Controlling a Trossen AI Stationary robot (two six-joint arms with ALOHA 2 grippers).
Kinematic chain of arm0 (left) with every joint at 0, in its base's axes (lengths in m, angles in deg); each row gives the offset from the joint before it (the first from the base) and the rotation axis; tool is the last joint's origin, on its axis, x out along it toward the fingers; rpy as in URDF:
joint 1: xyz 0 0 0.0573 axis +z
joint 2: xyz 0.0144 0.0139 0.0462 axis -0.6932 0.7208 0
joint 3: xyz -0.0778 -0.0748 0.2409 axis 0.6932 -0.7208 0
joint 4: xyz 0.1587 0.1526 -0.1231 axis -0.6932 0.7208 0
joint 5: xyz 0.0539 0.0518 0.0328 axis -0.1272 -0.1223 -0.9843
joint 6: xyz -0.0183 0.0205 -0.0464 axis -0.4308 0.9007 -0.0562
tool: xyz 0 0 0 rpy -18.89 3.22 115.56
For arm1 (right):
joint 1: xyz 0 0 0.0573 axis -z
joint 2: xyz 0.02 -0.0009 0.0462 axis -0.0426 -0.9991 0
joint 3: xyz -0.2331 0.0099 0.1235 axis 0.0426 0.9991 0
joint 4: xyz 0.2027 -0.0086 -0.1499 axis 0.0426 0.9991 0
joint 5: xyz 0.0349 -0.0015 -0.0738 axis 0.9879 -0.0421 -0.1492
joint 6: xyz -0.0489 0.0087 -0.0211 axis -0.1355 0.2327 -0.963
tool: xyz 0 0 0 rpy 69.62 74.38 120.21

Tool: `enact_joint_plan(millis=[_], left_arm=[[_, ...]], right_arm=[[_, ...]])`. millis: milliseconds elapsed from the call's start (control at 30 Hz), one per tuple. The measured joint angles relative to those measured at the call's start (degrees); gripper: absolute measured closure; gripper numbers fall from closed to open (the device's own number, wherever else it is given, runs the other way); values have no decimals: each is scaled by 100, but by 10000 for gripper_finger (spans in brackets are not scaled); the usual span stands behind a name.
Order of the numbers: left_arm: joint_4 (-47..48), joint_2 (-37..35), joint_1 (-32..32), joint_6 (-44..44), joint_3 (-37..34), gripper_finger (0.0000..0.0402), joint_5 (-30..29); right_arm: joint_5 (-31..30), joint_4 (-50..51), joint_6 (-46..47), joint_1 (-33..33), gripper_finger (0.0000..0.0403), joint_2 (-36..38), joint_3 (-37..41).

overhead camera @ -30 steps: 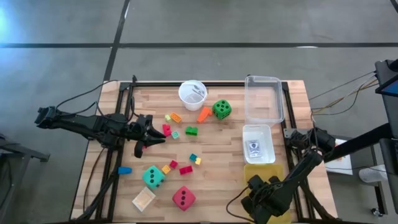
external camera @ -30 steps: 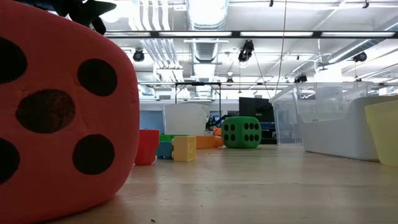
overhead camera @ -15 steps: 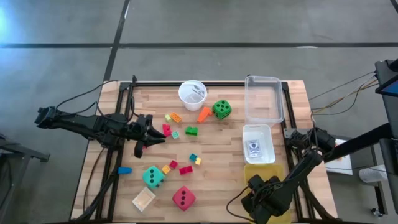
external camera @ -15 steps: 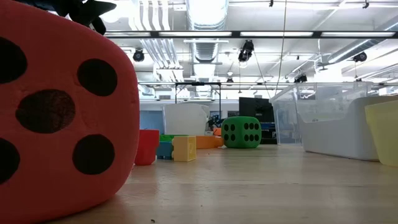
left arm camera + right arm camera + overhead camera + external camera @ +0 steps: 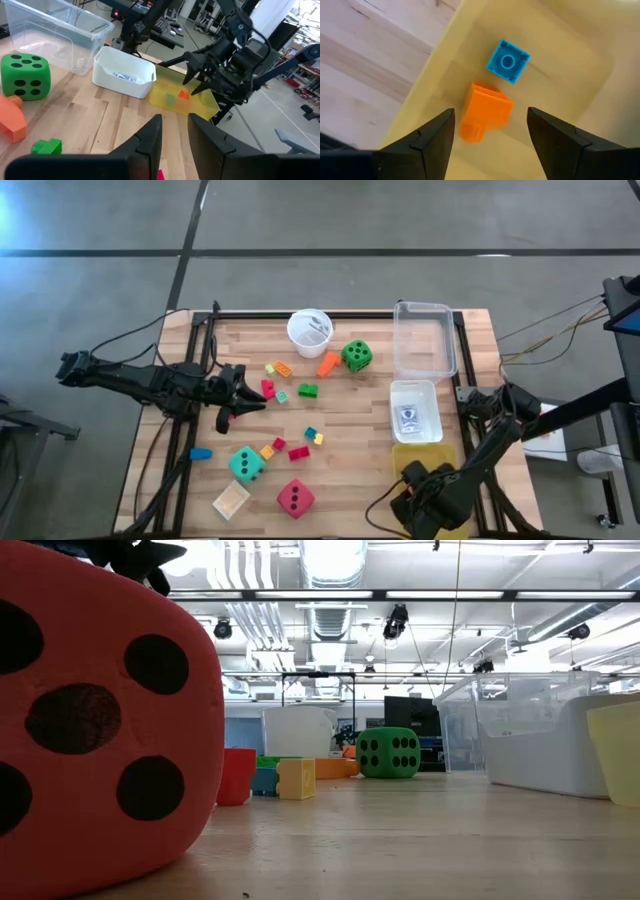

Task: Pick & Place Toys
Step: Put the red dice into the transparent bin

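Right wrist view: right gripper (image 5: 487,145) jaws apart over the yellow bin (image 5: 570,100); orange block (image 5: 485,112) lies released between them, beside a blue block (image 5: 507,61). Placement done; next, retract toward desk toys.

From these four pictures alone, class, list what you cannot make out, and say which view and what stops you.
- High view: the contents of the yellow bin, covered by the right gripper.
- Low view: the left of the table, blocked by the red die; the teal die is unseen.
- High view: the print on the card pack in the white bin, too small.
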Motion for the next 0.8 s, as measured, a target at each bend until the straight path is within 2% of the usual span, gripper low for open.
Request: enact_joint_plan(millis=[167,267,333,433,500,633,800], left_arm=[[19,52,-3,-2,0,301,6],[-80,130,-7,110,0,301,163],[-206,209,-7,291,0,301,517],[-440,353,-8,262,25,301,1428],[-373,478,-15,167,208,301,1700],[22,773,-15,168,614,301,1640],[89,1233,-128,533,1067,299,1637]], right_arm=[[-14,495,0,0,159,0,-475],[-245,569,-99,0,159,4,-704],[-563,562,-280,1,159,4,-839],[-1119,562,-671,40,159,4,-981],[-1516,562,-914,66,159,4,-1028],[-2124,538,-1215,149,159,7,-1035],[-2159,524,-1381,197,159,7,-842]])
